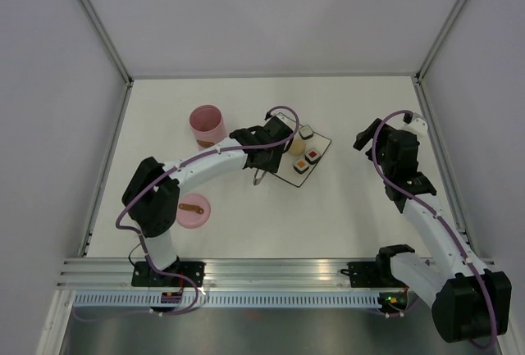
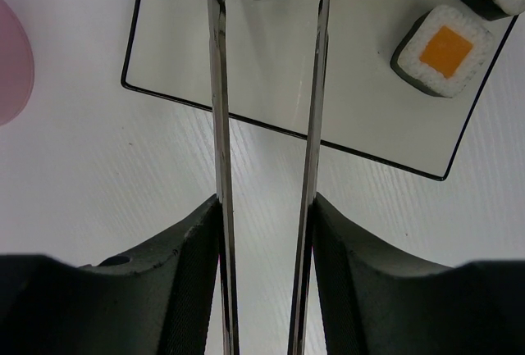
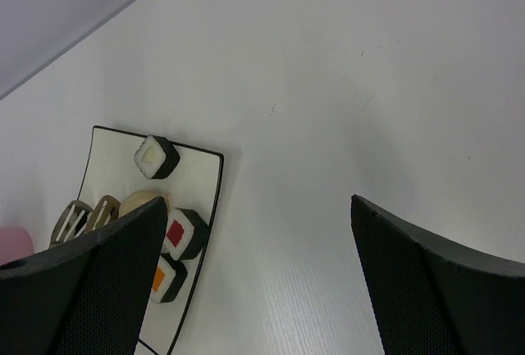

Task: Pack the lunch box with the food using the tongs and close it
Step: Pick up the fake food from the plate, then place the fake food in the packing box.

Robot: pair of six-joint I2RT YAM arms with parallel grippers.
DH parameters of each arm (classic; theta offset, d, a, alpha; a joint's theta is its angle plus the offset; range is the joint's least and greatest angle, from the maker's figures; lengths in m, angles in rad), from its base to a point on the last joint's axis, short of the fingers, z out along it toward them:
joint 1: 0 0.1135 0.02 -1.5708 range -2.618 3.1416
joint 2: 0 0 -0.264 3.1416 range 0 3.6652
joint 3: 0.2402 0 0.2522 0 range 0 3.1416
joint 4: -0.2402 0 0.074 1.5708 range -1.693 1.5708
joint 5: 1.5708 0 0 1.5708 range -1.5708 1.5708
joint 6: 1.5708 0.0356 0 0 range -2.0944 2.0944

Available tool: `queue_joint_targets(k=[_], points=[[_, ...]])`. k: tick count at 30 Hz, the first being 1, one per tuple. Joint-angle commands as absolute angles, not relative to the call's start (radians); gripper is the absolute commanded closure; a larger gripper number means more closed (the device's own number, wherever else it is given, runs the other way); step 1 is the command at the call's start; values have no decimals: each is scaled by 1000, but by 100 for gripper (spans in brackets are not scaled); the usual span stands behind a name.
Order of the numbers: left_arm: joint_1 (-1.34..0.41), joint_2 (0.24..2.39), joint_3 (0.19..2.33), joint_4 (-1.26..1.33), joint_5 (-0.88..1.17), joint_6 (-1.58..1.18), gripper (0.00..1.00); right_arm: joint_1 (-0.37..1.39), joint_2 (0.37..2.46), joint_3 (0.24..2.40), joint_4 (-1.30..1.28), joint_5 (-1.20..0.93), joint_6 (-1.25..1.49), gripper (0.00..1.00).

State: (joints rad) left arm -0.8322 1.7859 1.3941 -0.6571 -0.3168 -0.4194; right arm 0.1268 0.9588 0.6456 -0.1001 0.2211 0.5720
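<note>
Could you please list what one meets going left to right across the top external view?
The lunch box → plate with the food → right fingers. The lid overlaps the lunch box sideways, so I left it out.

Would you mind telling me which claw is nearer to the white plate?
Left. The left claw, holding the tongs, sits beside the plate's edge; the right claw hangs open above the table, well off to the plate's right.
</note>
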Motion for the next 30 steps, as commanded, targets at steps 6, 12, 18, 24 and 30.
queue_joint_targets(k=[6,12,18,24,30], points=[[-848,1787,1436,-657,-334,-437,65,126,971,667,-95,236,571,2],[-848,1755,1443,-676,-431,-379,77,126,974,670,-89,235,584,2],[-842,1625,1500,-718,-502,-318,77,126,973,675,-94,229,591,2],[-799,1436,1474,-764,-563,-304,76,126,956,677,-101,225,584,2],[-668,1258,1407,-798,-555,-313,75,126,954,672,-97,213,584,2]])
